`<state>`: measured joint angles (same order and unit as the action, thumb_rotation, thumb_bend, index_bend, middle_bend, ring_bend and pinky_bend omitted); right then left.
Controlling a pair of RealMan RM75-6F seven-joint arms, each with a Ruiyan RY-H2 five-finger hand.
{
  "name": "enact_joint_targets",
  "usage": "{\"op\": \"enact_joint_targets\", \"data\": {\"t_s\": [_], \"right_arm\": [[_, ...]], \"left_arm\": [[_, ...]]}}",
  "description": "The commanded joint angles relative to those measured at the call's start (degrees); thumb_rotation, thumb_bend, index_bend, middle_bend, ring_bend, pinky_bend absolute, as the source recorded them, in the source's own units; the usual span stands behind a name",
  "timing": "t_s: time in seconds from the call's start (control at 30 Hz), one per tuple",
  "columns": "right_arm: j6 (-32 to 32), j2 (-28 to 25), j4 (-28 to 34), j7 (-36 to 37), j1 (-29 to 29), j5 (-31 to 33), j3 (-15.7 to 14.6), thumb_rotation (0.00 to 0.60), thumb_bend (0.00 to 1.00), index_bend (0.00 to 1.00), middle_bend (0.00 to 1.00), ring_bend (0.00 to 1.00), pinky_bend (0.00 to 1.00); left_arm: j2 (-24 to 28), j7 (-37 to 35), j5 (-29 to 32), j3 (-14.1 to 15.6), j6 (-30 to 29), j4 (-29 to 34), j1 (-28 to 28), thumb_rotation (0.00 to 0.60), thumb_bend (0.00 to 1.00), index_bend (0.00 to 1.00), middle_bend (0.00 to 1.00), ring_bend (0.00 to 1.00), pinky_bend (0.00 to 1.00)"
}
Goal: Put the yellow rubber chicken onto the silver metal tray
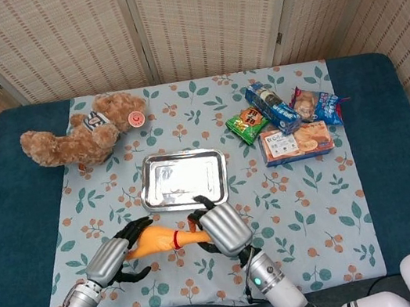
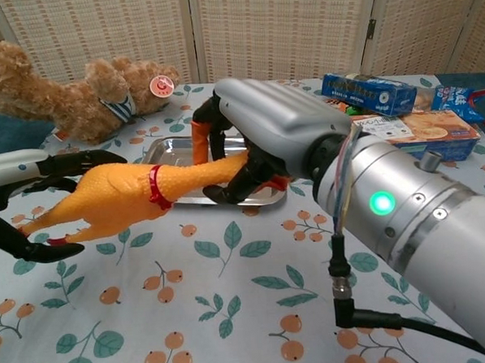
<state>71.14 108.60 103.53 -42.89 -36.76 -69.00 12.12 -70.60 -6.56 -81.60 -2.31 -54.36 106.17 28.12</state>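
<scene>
Nearest the robot, the right hand (image 2: 261,140) grips the yellow rubber chicken (image 2: 117,200) by its neck and head end, fingers wrapped closed around it; the chicken is lifted clear of the floral tablecloth (image 2: 233,312) and lies roughly level, feet pointing toward the robot's left. The left hand (image 2: 32,196) sits at the chicken's body and tail end with dark fingers spread and curled around it above and below; whether they actually press on the rubber cannot be told from either view. In the head view both hands (image 1: 116,255) (image 1: 220,229) flank the chicken (image 1: 161,241) near the table's front edge.

Just beyond the chicken lies the silver metal tray (image 1: 184,178), nothing in it; the chicken is in front of its near rim, not over it.

Farther back, a brown teddy bear (image 1: 83,135) lies on its side at the left, and a cluster of snack packets (image 1: 286,119) sits at the right
</scene>
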Motion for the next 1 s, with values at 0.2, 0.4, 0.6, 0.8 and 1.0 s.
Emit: {"op": "enact_joint_targets", "data": {"t_s": [0.2,0.4,0.6,0.8,1.0], "right_arm": [[0.3,-0.5,0.5,1.5,0.1,-0.4,-0.2,0.6,0.35,0.89,0.57,0.57,0.73],[0.6,-0.6,0.0,1.5,0.1,-0.2,-0.5,0.6,0.35,0.89,0.57,0.57,0.73],[0.8,-1.1,0.0,1.6,0.3,0.0,-0.7,0.6,0.35,0.89,0.57,0.57,0.73],[1.2,-1.5,0.7,1.4,0.3,0.0,-0.6,0.6,0.35,0.89,0.57,0.57,0.73],[1.3,-1.7,0.9,1.4,0.4,0.2,-0.9,0.6,0.35,0.89,0.57,0.57,0.73]], "left_arm": [[-5.1,3.9,4.5,-1.7,-2.8,-0.9,0.0,0.6,0.31,0.23,0.26,0.27,0.46],[-8.5,3.4,4.0,-2.4,-7.2,-2.4,-1.3,0.6,0.4,0.58,0.64,0.58,0.76],[-10.0,3.1,3.1,-2.3,-9.1,-3.4,-1.9,0.6,0.56,0.83,0.87,0.76,0.95],[-10.1,3.5,2.5,-1.9,-9.9,-3.5,-2.3,0.6,0.79,0.93,0.93,0.81,1.0],[-9.6,2.3,1.8,-1.8,-10.5,-2.6,-2.5,0.6,0.85,0.94,0.95,0.81,1.0]]}}
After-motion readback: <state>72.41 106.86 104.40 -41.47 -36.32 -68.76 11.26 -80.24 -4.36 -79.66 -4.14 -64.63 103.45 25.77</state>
